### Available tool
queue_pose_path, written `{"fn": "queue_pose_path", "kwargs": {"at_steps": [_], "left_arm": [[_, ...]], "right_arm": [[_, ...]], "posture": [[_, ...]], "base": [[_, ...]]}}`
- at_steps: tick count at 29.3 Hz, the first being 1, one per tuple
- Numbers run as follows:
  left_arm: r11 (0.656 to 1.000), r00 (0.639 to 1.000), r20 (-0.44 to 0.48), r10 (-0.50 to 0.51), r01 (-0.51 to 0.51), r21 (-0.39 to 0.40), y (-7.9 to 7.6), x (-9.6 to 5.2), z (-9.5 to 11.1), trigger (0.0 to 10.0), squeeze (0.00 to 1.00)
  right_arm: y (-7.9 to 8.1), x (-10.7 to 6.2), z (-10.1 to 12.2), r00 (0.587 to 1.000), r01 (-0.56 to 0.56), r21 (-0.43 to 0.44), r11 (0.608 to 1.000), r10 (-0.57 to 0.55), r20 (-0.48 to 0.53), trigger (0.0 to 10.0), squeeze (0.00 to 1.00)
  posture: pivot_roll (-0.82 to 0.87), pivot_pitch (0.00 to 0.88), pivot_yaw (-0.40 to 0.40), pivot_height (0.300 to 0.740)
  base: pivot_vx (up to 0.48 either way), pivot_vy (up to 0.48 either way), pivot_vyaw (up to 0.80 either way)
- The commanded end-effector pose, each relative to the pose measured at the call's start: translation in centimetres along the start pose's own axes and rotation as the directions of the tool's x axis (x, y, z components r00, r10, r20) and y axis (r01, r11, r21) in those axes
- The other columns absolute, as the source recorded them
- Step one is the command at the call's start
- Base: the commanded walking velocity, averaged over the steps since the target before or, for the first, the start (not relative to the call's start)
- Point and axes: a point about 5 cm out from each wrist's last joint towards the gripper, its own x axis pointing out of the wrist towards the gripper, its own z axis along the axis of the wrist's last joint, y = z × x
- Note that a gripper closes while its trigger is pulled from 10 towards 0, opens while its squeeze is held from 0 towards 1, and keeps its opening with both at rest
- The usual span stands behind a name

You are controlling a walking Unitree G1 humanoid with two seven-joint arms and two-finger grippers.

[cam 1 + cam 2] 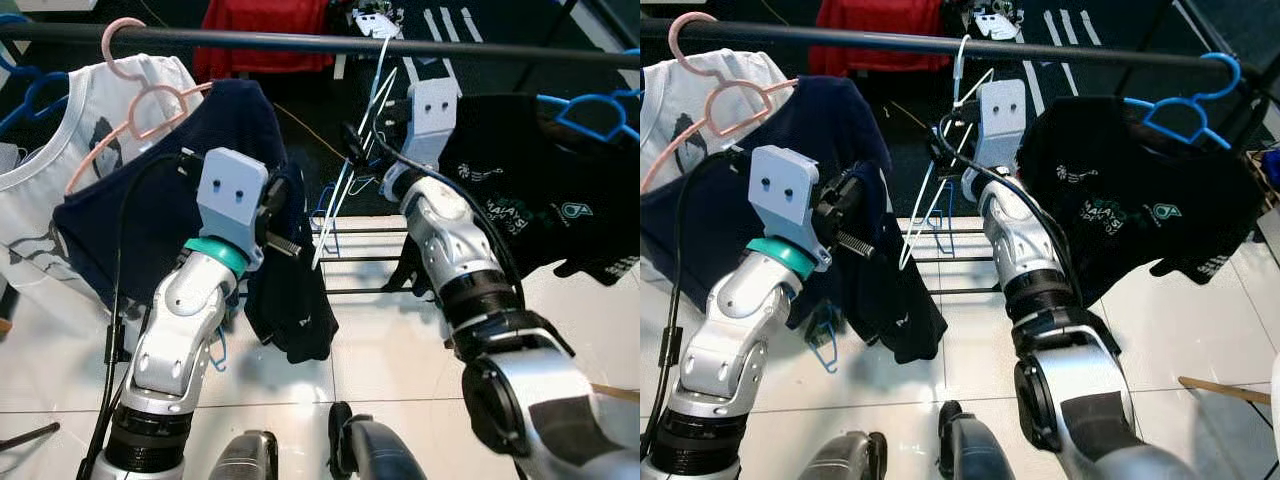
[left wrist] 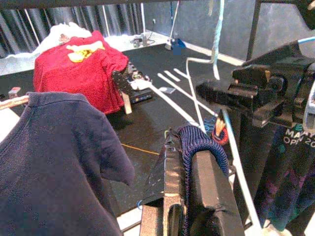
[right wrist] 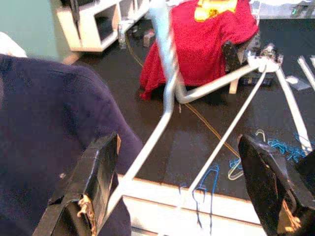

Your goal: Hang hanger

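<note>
White hanger (image 1: 352,165) hung by its hook on the black rail (image 1: 300,42), between the navy shirt (image 1: 190,190) and the black shirt (image 1: 520,190). Right gripper (image 3: 179,182) sat just below the hook, fingers spread wide around the wire, not gripping. Left gripper (image 2: 189,172) was clamped on a fold of a separate dark garment beside the navy shirt.
</note>
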Motion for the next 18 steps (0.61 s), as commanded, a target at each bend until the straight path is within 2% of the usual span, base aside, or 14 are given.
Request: {"fn": "queue_pose_path", "kwargs": {"at_steps": [1,3,4,7,8,14,18], "left_arm": [[1.0,1.0,0.024,-0.014,0.014,-0.006,-0.4,-0.2,0.5,10.0,0.0],[1.0,1.0,0.022,-0.012,0.012,-0.006,-0.4,-0.3,0.5,10.0,0.0],[1.0,1.0,0.018,-0.01,0.01,-0.008,-0.5,-0.4,0.5,10.0,0.0],[1.0,1.0,0.015,-0.008,0.009,-0.009,-0.6,-0.5,0.5,10.0,0.0],[1.0,1.0,0.012,-0.008,0.008,-0.01,-0.6,-0.6,0.5,10.0,0.0],[1.0,1.0,0.006,-0.012,0.012,-0.011,-0.8,-0.6,0.4,10.0,0.0],[1.0,1.0,0.004,-0.022,0.023,-0.011,-0.9,-0.3,0.4,10.0,0.0]], "right_arm": [[-0.6,0.0,-0.3,1.0,0.024,-0.003,1.0,-0.024,-0.015,10.0,0.0],[-0.9,0.2,0.0,0.999,0.032,-0.025,0.999,-0.033,-0.017,9.8,0.0],[-1.4,0.4,0.2,0.999,0.044,-0.059,0.997,-0.045,-0.018,7.7,0.0],[-1.8,0.5,0.4,0.998,0.053,-0.082,0.995,-0.054,-0.017,7.7,0.0],[-2.2,0.5,0.7,0.997,0.073,-0.101,0.992,-0.074,-0.006,10.0,0.0],[-2.4,0.6,1.4,0.997,0.066,-0.115,0.991,-0.063,0.033,10.0,0.0],[-1.9,1.0,2.4,0.997,0.021,-0.138,0.99,-0.01,0.075,10.0,0.0]], "posture": [[0.03,0.161,-0.003,0.74],[0.03,0.16,-0.005,0.74],[0.04,0.158,-0.007,0.74],[0.04,0.158,-0.007,0.74],[0.04,0.159,-0.004,0.74],[0.03,0.158,0.006,0.74],[0.03,0.157,0.011,0.74]], "base": [[0.0,0.0,0.0],[0.0,0.0,0.0],[0.0,0.0,0.0],[0.0,0.0,0.0],[0.0,0.0,0.0],[0.0,0.0,0.0],[0.0,0.0,0.0]]}}
